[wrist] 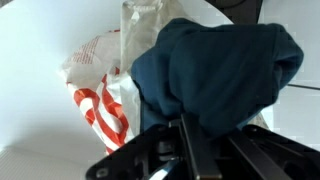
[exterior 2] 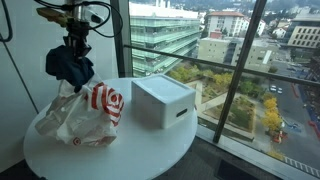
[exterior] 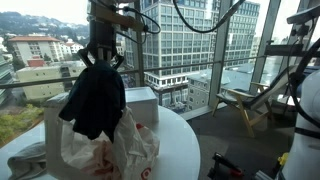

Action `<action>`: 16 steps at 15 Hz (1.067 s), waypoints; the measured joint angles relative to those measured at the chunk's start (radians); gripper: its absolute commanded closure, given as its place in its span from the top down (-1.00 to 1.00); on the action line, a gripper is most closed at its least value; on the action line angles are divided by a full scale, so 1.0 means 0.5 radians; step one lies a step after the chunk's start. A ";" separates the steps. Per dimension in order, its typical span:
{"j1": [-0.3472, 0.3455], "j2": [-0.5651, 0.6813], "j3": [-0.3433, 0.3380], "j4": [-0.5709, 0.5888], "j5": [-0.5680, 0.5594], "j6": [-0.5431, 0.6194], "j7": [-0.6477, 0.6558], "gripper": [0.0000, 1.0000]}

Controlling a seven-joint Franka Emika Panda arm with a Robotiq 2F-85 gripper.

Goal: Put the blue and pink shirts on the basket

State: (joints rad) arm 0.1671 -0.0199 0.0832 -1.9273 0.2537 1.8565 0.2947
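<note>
Blue shirt [exterior: 95, 100] suspended from the gripper [exterior: 101, 60], whose fingers are pinched on the upper folds of the cloth. The garment is dark blue and bunched into a crumpled mass. It hangs directly below the gripper and over the top of a clear plastic bag [exterior 2: 88, 115] with red markings. The bag rests on the round white table [exterior 2: 125, 155] beside a white box [exterior 2: 162, 100]. In the wrist view the shirt [wrist: 215, 70] lies just beyond the fingertips.

The arm [exterior: 108, 14] descends vertically from above, wrist upright, with the gripper [exterior: 100, 58] pointing straight down (so it appears in both exterior views). Its fingers [wrist: 190, 145] are clamped on a bunched fold of the blue shirt [exterior: 95, 100], holding it aloft.
</note>
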 measured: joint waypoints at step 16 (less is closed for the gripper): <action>-0.320 -0.702 -0.008 0.033 -0.263 0.151 0.458 -0.72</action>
State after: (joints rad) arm 0.0070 -0.3710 0.0794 -1.9106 0.1222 1.9320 0.5236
